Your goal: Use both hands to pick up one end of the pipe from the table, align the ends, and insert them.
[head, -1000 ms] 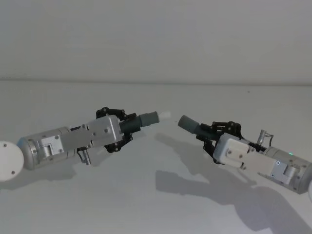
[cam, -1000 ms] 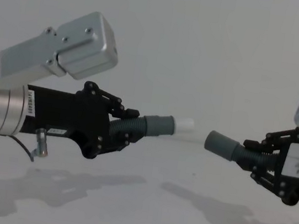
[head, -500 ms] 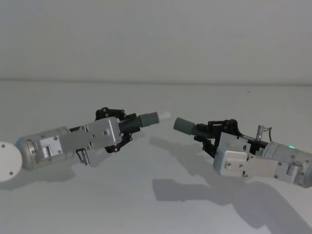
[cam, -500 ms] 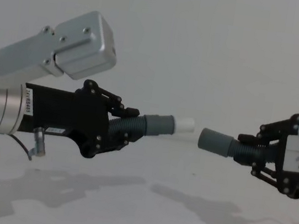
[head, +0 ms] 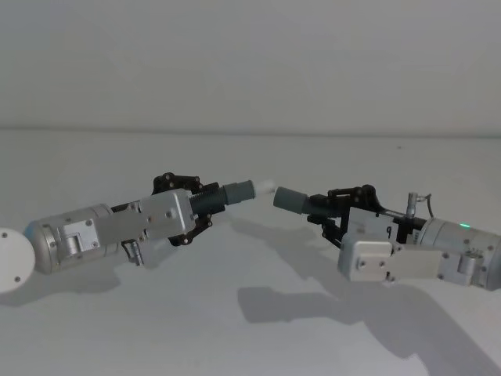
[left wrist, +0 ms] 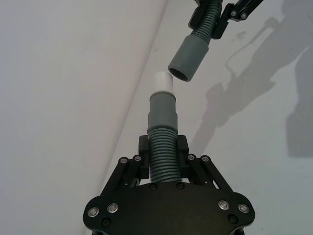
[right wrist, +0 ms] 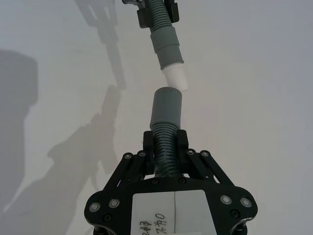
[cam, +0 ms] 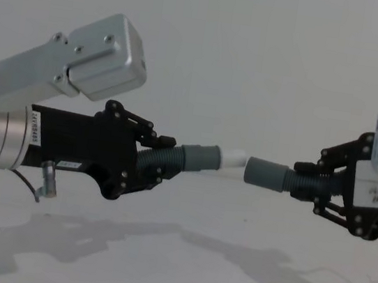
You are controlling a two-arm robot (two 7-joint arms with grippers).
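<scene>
Both pieces of the pipe are held in the air above the white table (head: pixel 235 329). My left gripper (head: pixel 202 202) (cam: pixel 162 157) is shut on the ribbed body of one piece (left wrist: pixel 162 117). Its grey cuff (cam: pixel 199 157) ends in a white tip (cam: pixel 234 157). The right gripper (head: pixel 333 210) (cam: pixel 309 186) is shut on the other ribbed piece, whose open-mouthed grey cuff (cam: pixel 265 175) (right wrist: pixel 167 110) faces that tip. The two ends almost meet. In the left wrist view the white tip (left wrist: pixel 162 82) sits just beside the cuff's mouth (left wrist: pixel 188 56), slightly off its axis.
Both arms' shadows fall on the table (cam: pixel 178 267) below the pipe pieces. A plain pale wall (head: pixel 250 63) rises behind the table's far edge. A white round part (head: pixel 14 260) of the left arm shows at the head view's left edge.
The right gripper has carried its piece leftward and levelled it, closing the gap until its cuff almost reaches the white tip. The left gripper has hardly moved.
</scene>
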